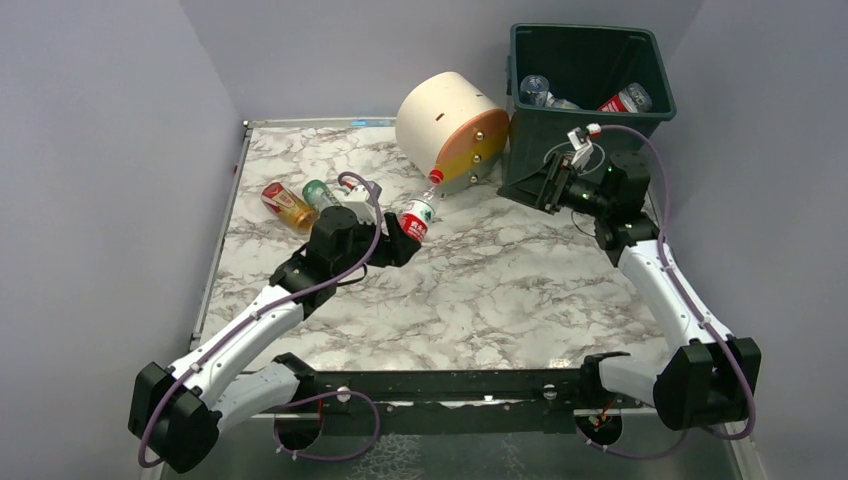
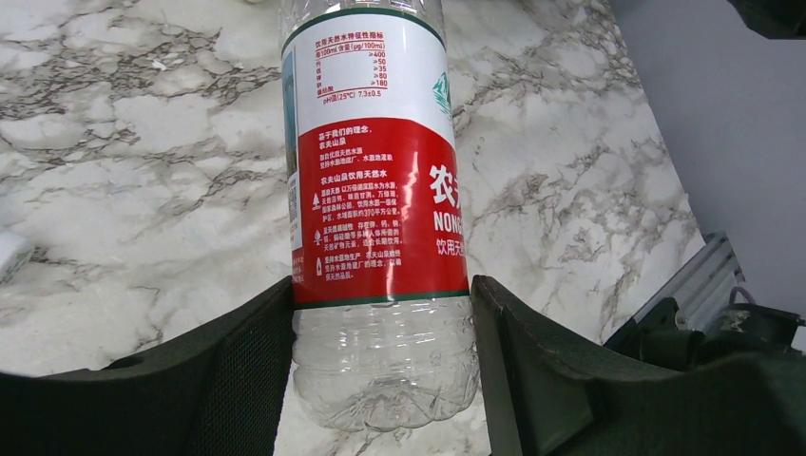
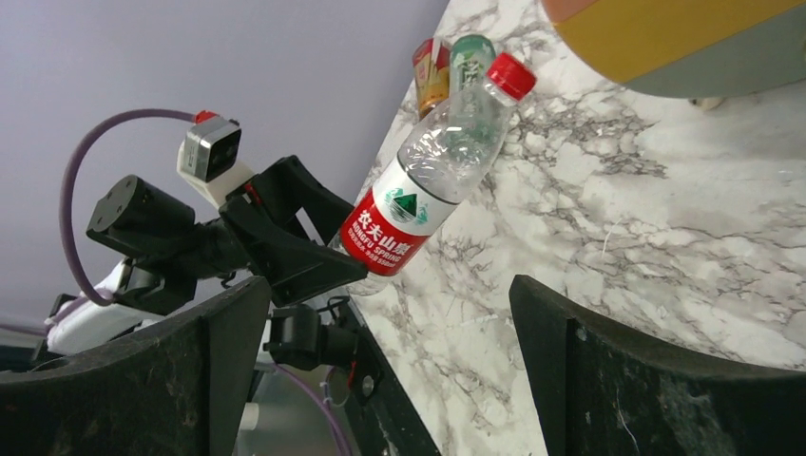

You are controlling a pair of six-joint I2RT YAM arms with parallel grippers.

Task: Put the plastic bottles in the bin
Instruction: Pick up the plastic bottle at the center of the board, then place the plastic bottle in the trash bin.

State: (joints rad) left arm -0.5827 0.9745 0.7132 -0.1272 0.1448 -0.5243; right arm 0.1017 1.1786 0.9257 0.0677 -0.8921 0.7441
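Plastic bottles: you can count five for sure. One red-capped bottle [image 2: 375, 190] with a red-and-white label is clamped by its clear lower body between the two fingers of your left end effector [image 2: 380, 356]. It is held tilted above the desk [image 1: 500, 290] near the centre, with its cap pointing towards 1 o'clock.

Two more lie side by side at 10 o'clock on the desk: an orange-brown bottle [image 1: 285, 205] and a green-labelled bottle [image 1: 320, 194].

Two sit inside the bin [image 1: 525, 150] at 1 o'clock: a clear bottle [image 1: 535, 90] and a red-labelled bottle [image 1: 628, 98]. A clear shape between them may be a third; you cannot tell.

Your right end effector [image 1: 545, 183] is spread wide and holds nothing, just in front of the bin.

One cream-and-orange drum [image 1: 440, 115] lies on its side at 12 o'clock, beside the bin.
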